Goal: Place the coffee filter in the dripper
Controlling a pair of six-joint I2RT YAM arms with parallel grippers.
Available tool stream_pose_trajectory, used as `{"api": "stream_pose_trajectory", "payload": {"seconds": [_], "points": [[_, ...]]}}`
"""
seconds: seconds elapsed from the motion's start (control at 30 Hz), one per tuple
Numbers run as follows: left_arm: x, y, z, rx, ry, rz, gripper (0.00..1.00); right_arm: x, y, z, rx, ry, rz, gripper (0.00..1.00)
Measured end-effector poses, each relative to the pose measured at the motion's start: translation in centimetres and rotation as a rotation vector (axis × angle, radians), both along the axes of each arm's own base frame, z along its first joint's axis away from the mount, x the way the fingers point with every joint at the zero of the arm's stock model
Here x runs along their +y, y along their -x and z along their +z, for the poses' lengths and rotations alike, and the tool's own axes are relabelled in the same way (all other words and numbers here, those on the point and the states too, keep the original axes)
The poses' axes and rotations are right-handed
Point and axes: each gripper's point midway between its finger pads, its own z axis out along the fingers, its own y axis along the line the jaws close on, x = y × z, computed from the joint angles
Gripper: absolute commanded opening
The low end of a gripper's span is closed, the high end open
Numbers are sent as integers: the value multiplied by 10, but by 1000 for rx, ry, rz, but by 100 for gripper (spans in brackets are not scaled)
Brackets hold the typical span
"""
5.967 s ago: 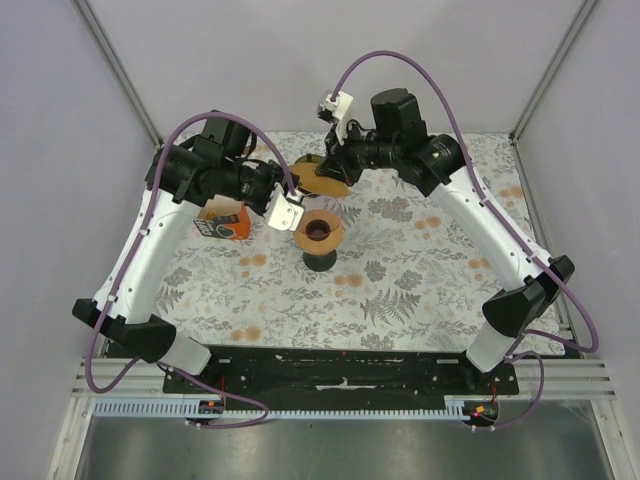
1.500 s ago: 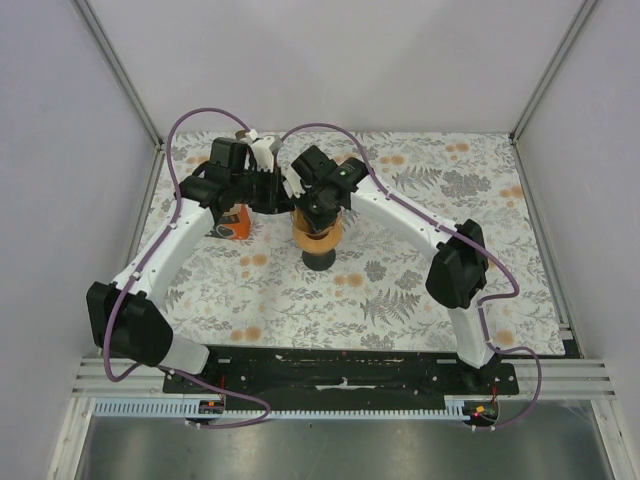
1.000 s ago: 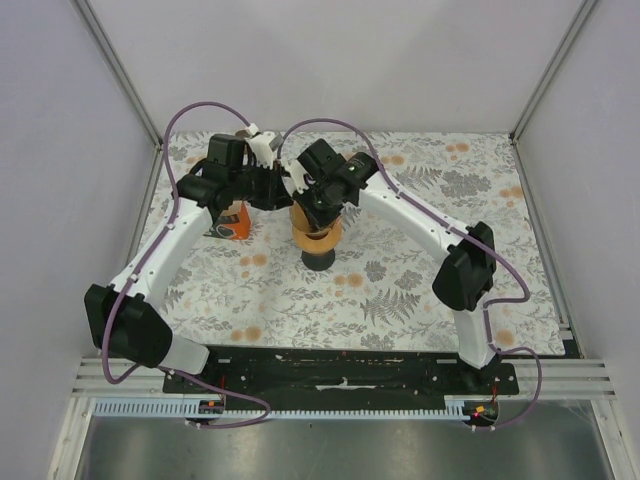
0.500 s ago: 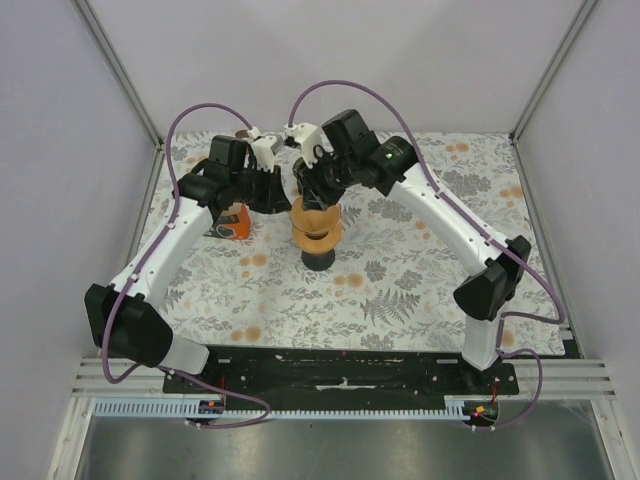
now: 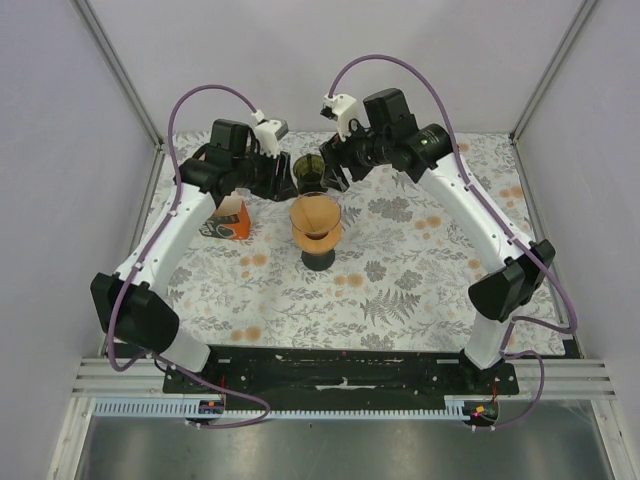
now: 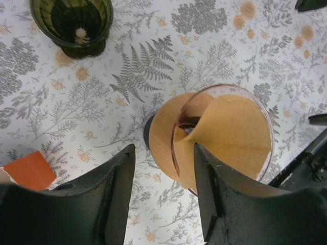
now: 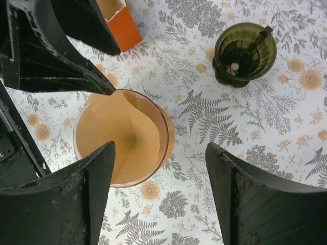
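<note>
Surface (image 5: 420, 275) has a grey fern and orange flower print cloth, with plain pale walls around it and slanted aluminium posts (image 5: 118, 68) at the far corners. Dark green ribbed cup (image 5: 308, 171) stands upright, mouth up, near the far middle of the surface, with a pale spot showing at its bottom in the wrist views. Orange box (image 5: 233, 227) sits left of the cup and a bit nearer, apart from it, top open with a pale inside; black plate (image 5: 340, 365) and white slotted cable duct (image 5: 330, 407) run along the near edge.
</note>
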Motion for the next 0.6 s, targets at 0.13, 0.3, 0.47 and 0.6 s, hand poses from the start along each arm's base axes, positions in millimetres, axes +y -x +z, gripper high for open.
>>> {"api": "stream_pose_trajectory", "payload": {"seconds": [0.13,0.3,0.47,0.6], "points": [[2,-18,5,-21,-22,27,61,-3,-4,-12,29,11,-16,80],[17,-49,22,-46,-30,99,62,-14,-11,-22,38,23,-51,79],[51,-71,11,16,-26,219,63,-28,7,-31,18,58,-57,80],[79,-79,-4,74,-47,311,63,5,53,-6,-164,83,119,77]]}}
